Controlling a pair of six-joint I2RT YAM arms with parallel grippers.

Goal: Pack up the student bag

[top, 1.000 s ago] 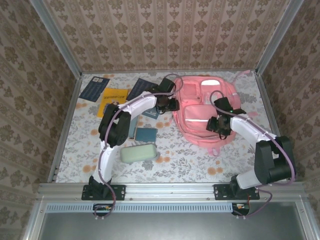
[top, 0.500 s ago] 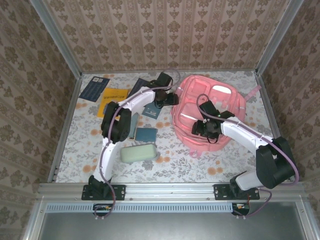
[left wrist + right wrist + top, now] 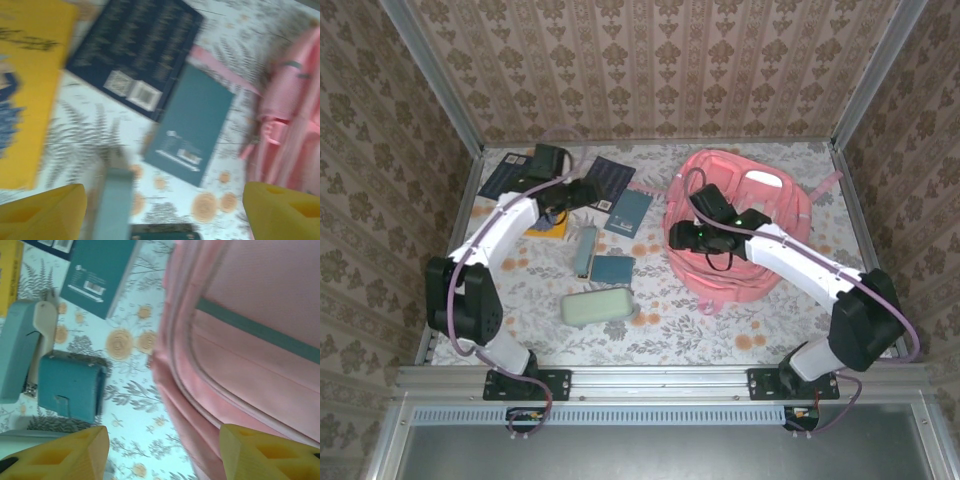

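Left gripper now off student bag

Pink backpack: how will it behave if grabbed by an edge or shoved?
The student bag is probably floppy: it is soft fabric with creased folds along its edge in the right wrist view, so a lifted edge likely sags. Pushed, it may bunch rather than slide on the floral tablecloth. Lying flat and broad, it seems unlikely to roll or tip.

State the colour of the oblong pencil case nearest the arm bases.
The pencil case is pale green; top external view shows it best.
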